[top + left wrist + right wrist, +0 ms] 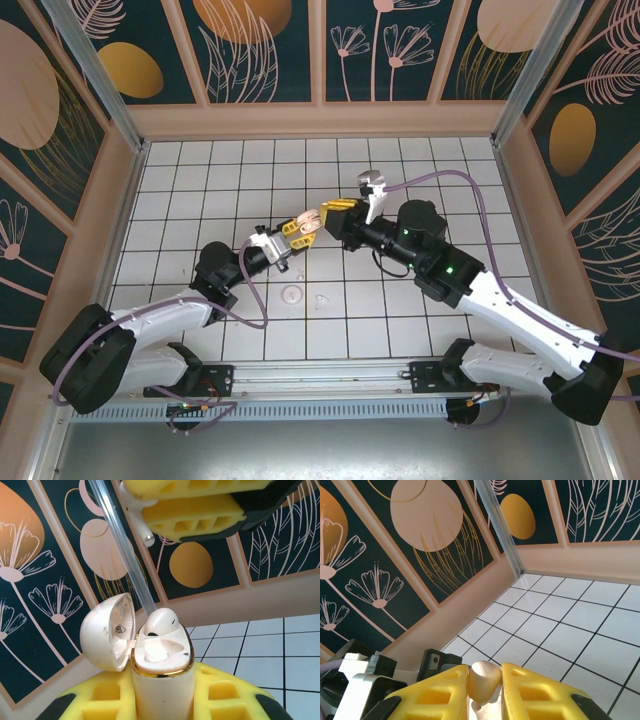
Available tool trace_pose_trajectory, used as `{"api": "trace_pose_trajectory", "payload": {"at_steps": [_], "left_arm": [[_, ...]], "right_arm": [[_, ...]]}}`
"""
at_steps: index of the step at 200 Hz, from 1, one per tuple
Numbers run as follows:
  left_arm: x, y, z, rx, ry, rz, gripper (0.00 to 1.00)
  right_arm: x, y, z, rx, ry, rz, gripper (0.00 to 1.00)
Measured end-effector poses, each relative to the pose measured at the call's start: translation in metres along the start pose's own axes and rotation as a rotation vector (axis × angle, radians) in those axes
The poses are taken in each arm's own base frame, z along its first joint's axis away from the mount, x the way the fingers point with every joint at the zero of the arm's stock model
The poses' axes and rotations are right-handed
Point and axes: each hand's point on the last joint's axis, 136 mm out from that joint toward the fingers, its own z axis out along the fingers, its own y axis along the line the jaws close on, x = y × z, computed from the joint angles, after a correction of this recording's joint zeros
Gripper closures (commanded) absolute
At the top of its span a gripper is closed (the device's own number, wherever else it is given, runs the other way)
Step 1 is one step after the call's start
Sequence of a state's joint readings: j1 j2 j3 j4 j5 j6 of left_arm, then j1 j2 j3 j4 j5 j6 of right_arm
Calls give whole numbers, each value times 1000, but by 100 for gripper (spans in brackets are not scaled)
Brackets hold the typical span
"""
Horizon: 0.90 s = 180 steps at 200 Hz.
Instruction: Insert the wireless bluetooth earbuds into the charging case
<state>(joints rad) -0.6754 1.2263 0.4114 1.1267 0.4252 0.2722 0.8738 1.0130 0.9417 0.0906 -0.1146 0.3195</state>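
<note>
Top external view: clamping the open case (161, 680) in left gripper (306, 224), pinching an earbud (485, 679) in right gripper (330, 213). Near white disc (292, 293) on tiles (200, 180).

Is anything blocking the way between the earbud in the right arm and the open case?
Nothing visible does. The charging case has its lid swung aside, one socket lies bare beside a seated earbud, and the held earbud faces it across open air.

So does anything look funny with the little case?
A bit. The earbud in the open charging case pokes up above the rim instead of sitting sunk in its slot. The lid and the rim also carry small dark scuff marks.
</note>
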Motion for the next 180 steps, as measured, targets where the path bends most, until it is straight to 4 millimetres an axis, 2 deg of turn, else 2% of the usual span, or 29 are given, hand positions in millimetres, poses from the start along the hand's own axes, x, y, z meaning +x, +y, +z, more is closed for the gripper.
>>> {"api": "trace_pose_trajectory", "payload": {"at_steps": [31, 89, 133, 180], "left_arm": [[4, 0, 1, 1, 17, -70, 89], [15, -10, 7, 54, 41, -342, 90], [7, -14, 18, 116, 17, -478, 90], [4, -15, 22, 146, -12, -583, 90]], "right_arm": [[1, 2, 0, -16, 7, -3, 79], [6, -2, 10, -57, 69, -14, 79], [13, -9, 22, -90, 141, -15, 80], [18, -17, 18, -110, 179, -15, 79]]}}
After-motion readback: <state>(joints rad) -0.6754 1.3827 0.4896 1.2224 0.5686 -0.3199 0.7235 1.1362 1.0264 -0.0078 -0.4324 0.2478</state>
